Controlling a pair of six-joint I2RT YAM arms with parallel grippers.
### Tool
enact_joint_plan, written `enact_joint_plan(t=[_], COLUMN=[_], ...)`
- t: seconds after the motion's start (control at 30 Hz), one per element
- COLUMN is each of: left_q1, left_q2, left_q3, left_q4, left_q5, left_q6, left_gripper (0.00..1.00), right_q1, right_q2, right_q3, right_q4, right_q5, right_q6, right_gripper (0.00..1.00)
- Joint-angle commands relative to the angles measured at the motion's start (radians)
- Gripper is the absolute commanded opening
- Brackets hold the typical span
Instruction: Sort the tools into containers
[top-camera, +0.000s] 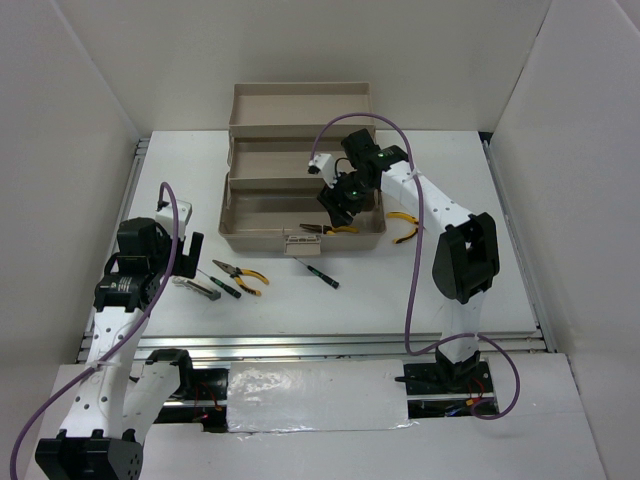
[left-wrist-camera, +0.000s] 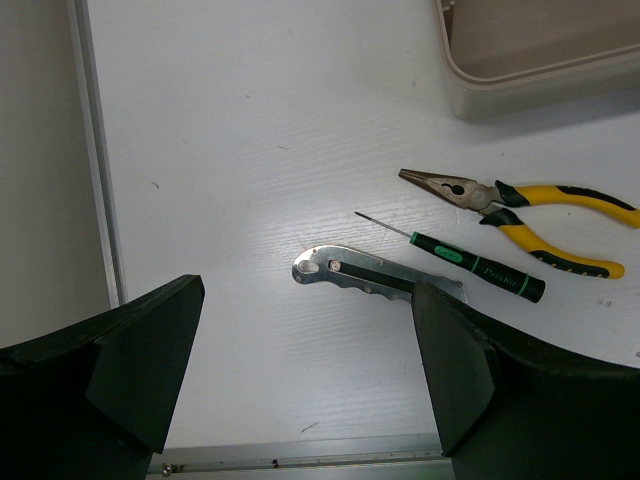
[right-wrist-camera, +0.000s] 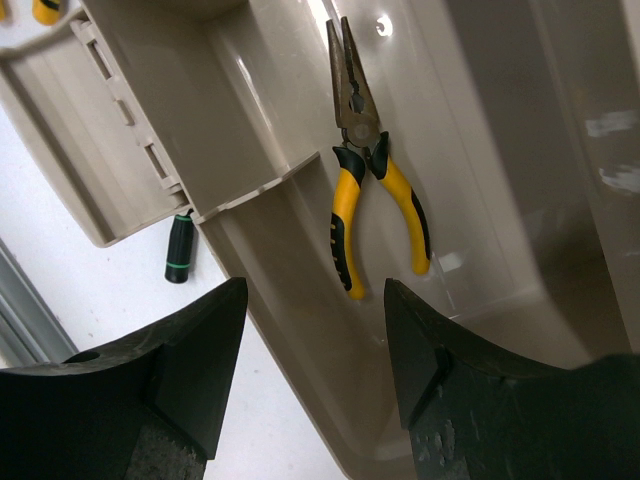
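The toolbox (right-wrist-camera: 480, 150) is smooth beige plastic, glossy, with pale highlights on its walls. The pliers (right-wrist-camera: 358, 135) inside it have a dull dark-grey metal nose and yellow-and-black handle sleeves with a soft sheen. The table (left-wrist-camera: 250, 130) is white, matt and faintly grained. The grey tool (left-wrist-camera: 350, 275) is bare bright metal. The screwdriver (left-wrist-camera: 470, 262) has a thin metal shaft and a black satin plastic handle.

White table (top-camera: 470, 190) w/ plain white walls (top-camera: 60, 150) on 3 sides
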Motion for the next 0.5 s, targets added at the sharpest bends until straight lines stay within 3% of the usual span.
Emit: enact_joint_plan(t=[0.0, 0.07, 0.13, 0.27, 0.37, 0.47], left_q1=[0.001, 0.001, 0.000, 0.001, 0.000, -0.002], left_q2=[-0.011, -0.023, -0.075, -0.196, -0.189, -0.042], left_q3=[-0.003, 0.002, -0.013, -0.073, -0.058, -0.028], left_q4=[0.012, 0.008, 0.007, -0.041, -0.147, -0.271], left_q5=[0.023, 0.039, 0.186, 0.550, 0.691, 0.746], left_q6=[0.011, 0.022, 0.061, 0.356, 0.611, 0.863], left_gripper=[0.99, 0.99, 0.97, 0.93, 0.89, 0.83], right_q1=[0.006, -0.001, -0.026, -0.078, -0.133, -0.204], right_q2=[-0.096, -0.157, -0.209, -0.377, -0.483, -0.570], right_q3=[-0.015, 0.000, 0.002, -0.099, -0.182, -0.322], right_q4=[0.086, 0.074, 0.065, 0.031, 0.016, 0.013], right_q5=[0.026, -0.006, -0.031, -0.084, -0.098, -0.113], right_q6=[0.043, 0.089, 0.142, 0.172, 0.173, 0.184], right_gripper=[0.65, 0.65, 0.65, 0.65, 0.64, 0.64])
